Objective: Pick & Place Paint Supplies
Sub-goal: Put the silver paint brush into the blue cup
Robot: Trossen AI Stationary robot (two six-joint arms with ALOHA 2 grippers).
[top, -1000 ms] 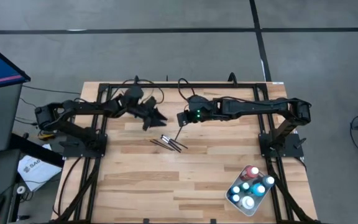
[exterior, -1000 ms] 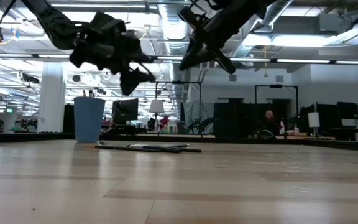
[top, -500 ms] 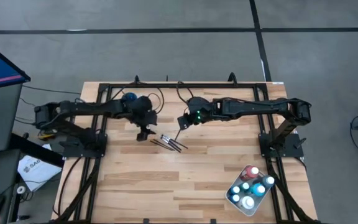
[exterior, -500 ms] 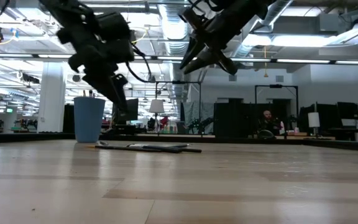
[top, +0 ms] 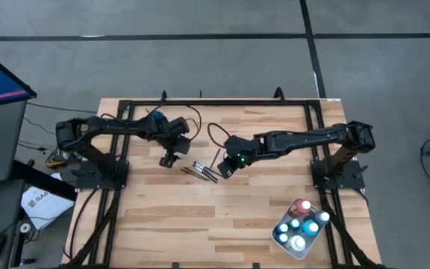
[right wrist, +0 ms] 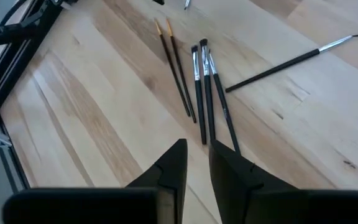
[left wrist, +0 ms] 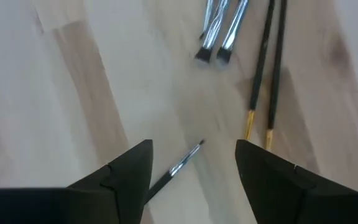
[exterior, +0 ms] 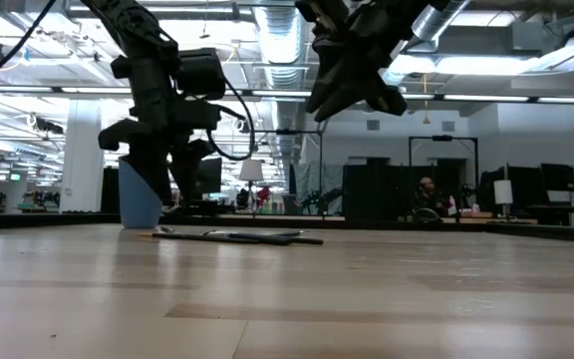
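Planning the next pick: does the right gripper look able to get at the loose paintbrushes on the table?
Probably yes. The right gripper hangs beside the paintbrushes, which lie flat on bare wood with nothing over them; the left gripper is apart.

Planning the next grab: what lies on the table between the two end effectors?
High view: the loose paintbrushes lie on the wood between the left end effector and the right end effector; nothing else shows there.

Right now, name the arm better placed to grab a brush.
Left. Its end effector is open with a lone brush lying between its fingers; the right end effector hovers over a tight bunch of brushes.
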